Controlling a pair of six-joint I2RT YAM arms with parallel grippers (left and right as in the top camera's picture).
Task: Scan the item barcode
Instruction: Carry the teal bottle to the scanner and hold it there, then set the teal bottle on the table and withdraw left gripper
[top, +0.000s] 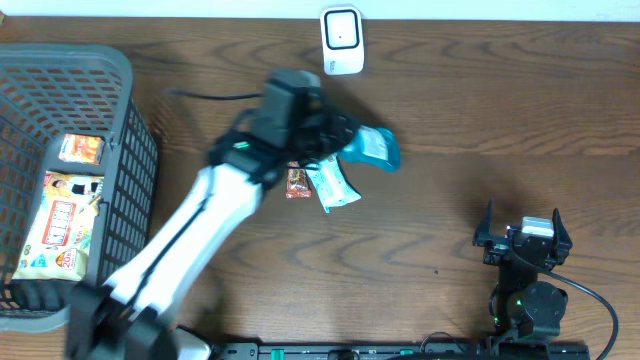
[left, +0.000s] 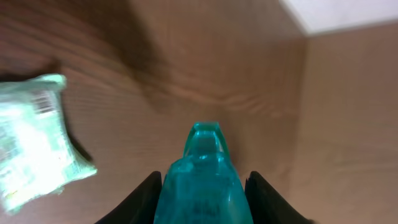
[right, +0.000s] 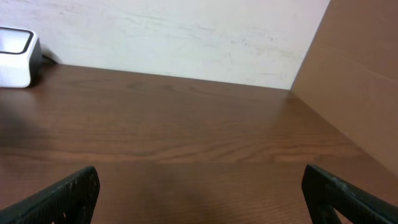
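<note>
Nearest the robot's base, the right hand (top: 523, 225) is raised above the tabletop (top: 500, 120), its fingers spread wide apart with nothing between them.

At the near left stands a grey mesh basket (top: 120, 80). In it lies a large cream snack bag (top: 60, 225) with red lettering and a picture on the front; the writing is too small to read. Beyond it, in the same basket, lies a smaller orange-brown packet (top: 80, 148), its print also unreadable.

At mid-table the left hand (left: 203, 200) is clamped on a teal plastic object (top: 378, 148), one dark finger on each side and the object's nose pointing away from the wrist. Just beside it, partly under the arm, a pale green packet (top: 333, 187) lies flat on the wood. The left wrist view shows dark barcode-like stripes near its upper edge, blurred beyond reading. A small red-brown packet (top: 298, 183) lies touching or just beside its left side.

Farthest off, at the tabletop's back edge against the pale wall (right: 186, 37), stands a white device (top: 341, 40) with a dark window on its face.
</note>
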